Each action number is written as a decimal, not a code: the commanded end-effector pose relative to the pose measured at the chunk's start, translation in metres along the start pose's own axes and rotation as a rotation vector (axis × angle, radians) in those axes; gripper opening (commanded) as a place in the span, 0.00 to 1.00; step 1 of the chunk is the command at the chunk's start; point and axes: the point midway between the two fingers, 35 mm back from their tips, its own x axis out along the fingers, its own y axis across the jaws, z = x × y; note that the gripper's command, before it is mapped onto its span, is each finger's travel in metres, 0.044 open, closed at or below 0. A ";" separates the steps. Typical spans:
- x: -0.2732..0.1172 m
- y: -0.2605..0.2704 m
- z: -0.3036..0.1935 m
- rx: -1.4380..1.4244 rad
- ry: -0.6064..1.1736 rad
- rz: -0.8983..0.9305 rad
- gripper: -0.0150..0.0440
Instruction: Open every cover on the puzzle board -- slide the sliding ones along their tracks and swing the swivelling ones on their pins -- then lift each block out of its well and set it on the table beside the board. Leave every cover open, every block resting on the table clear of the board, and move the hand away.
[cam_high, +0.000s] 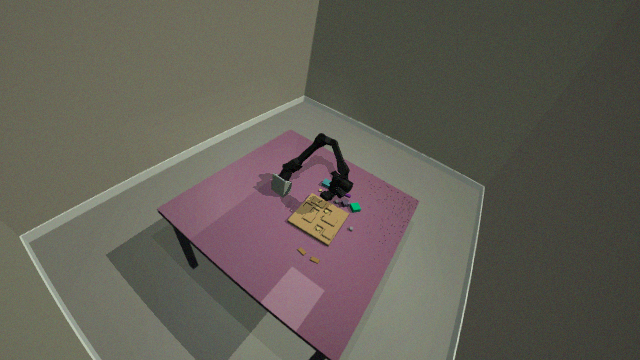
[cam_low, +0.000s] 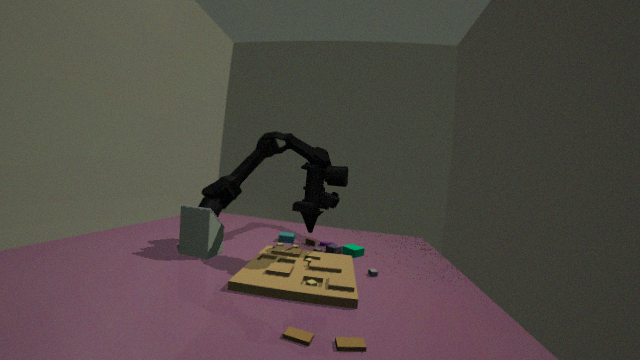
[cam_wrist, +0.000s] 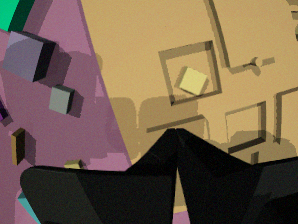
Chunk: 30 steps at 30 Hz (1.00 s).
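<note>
Board: we see flat tan wood, squarish wells, raised covers | Place: on the pink surface | Pointing: in our exterior view, near edge crosswise, sides running away; long axis, we cannot tell | Hand: narrow, fingertips together, nothing held

Puzzle board: no lettering or numbers to be made out — none at all.
Blocks and table: no signs to be read — no labels, no brands seen.
Black arm: no brand can be read.
</note>
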 end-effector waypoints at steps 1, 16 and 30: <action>0.001 -0.018 0.014 0.081 0.002 -0.002 0.25; 0.007 -0.089 0.052 1.067 0.010 0.004 0.25; 0.019 -0.164 0.072 2.014 0.036 0.011 0.25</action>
